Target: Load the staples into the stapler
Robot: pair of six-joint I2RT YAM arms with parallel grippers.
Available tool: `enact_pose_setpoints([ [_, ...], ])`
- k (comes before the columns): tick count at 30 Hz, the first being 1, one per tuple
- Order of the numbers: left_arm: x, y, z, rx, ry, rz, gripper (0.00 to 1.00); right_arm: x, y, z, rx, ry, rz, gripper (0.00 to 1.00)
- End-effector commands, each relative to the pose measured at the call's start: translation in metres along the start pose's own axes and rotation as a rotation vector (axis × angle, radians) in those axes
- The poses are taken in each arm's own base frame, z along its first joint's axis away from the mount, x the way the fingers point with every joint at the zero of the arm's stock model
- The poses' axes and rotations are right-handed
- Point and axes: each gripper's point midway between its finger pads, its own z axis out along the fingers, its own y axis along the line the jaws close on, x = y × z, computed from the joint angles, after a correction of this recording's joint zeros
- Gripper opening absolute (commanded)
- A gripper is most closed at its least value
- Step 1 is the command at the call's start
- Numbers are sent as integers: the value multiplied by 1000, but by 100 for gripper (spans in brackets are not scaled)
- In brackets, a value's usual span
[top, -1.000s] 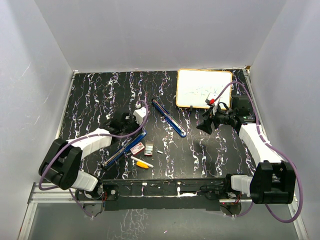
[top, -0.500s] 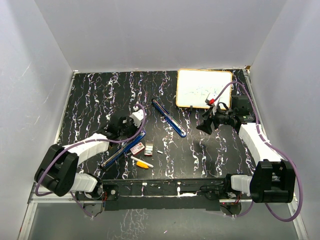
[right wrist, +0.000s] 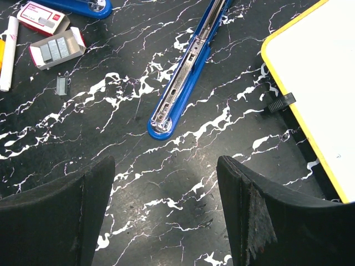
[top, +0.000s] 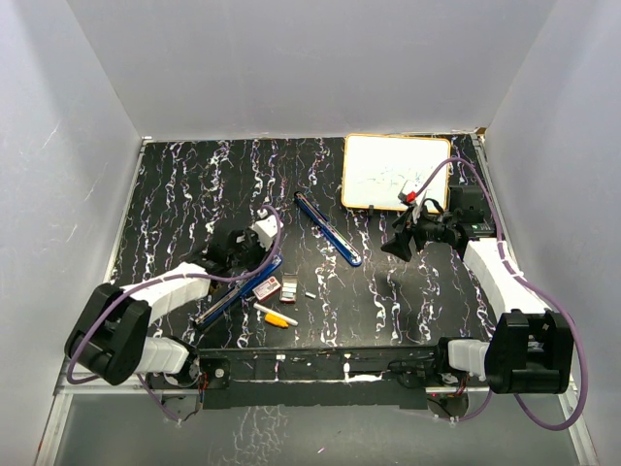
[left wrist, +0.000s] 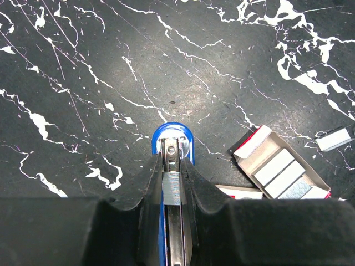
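Fingers (left wrist: 147,195) pinch a silvery staple strip (left wrist: 171,188) atop the blue stapler (left wrist: 173,137), near the opened staples box (left wrist: 279,169).

The staple tray (left wrist: 266,147) holds several staples (left wrist: 275,167) side by side. The box sleeve (top: 273,285) lies just left of the tray. Left of the sleeve the left stapler (top: 233,296) runs diagonally, with a staple strip (left wrist: 172,188) on its channel. A loose strip (top: 310,294) lies just right of the tray, and the marker (top: 276,315) lies before it. The right stapler (top: 328,229) lies behind and to the right, and the whiteboard (top: 396,172) is well behind, far right.
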Motion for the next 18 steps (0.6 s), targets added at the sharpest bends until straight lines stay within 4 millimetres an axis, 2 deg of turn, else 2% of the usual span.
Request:
enact_pose_setpoints([
  [1, -6, -4, -7, 20, -45, 22, 0, -25, -8, -5, 10, -46, -64, 77],
  [9, 2, -7, -7, 29, -44, 39, 1, -24, -8, -5, 7, -44, -63, 78],
  [18, 1, -12, -10, 52, -60, 73, 8, -25, -8, -4, 3, -44, -59, 78],
])
